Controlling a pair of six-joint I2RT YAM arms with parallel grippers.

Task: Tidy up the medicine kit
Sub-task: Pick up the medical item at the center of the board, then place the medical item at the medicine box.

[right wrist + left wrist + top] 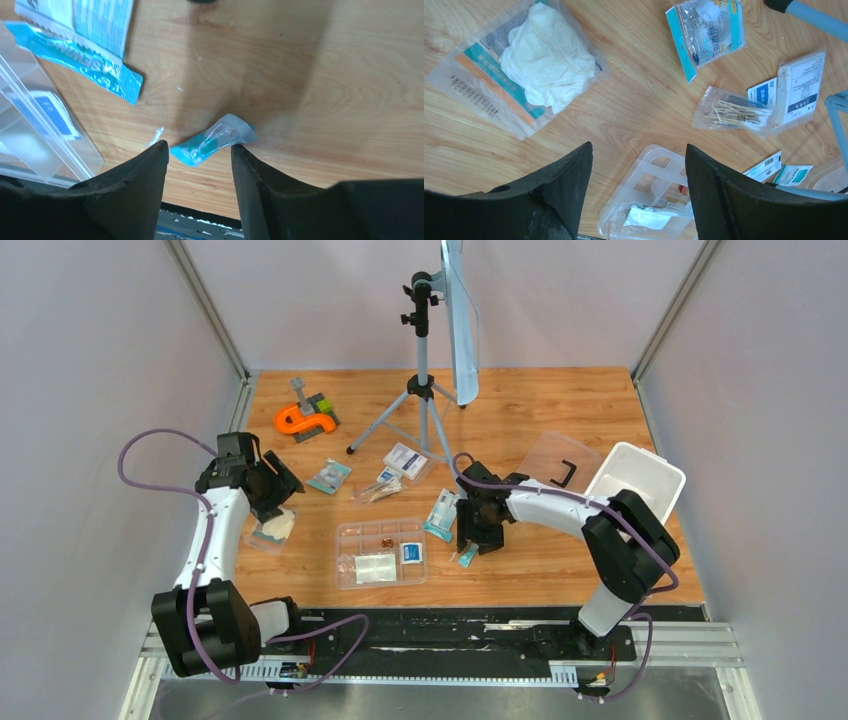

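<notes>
The clear divided tray point(380, 552) lies at the table's near middle with a few packets in it. The white tub point(637, 480) stands at the right, with its clear lid point(553, 462) and black handle beside it. My right gripper point(472, 543) is open just above a small teal packet point(212, 140) lying on the wood; its fingertips straddle the packet's near end. A larger teal-and-white packet point(80, 37) lies beyond it. My left gripper point(268, 490) is open and empty above the wood, near a bag of white gloves point(536, 60).
A tripod point(420, 390) with a panel stands at the back middle. An orange-and-grey tool point(306, 417) lies at the back left. Loose packets point(400, 462) and a bag of cotton swabs point(734, 112) lie between the tripod and the tray.
</notes>
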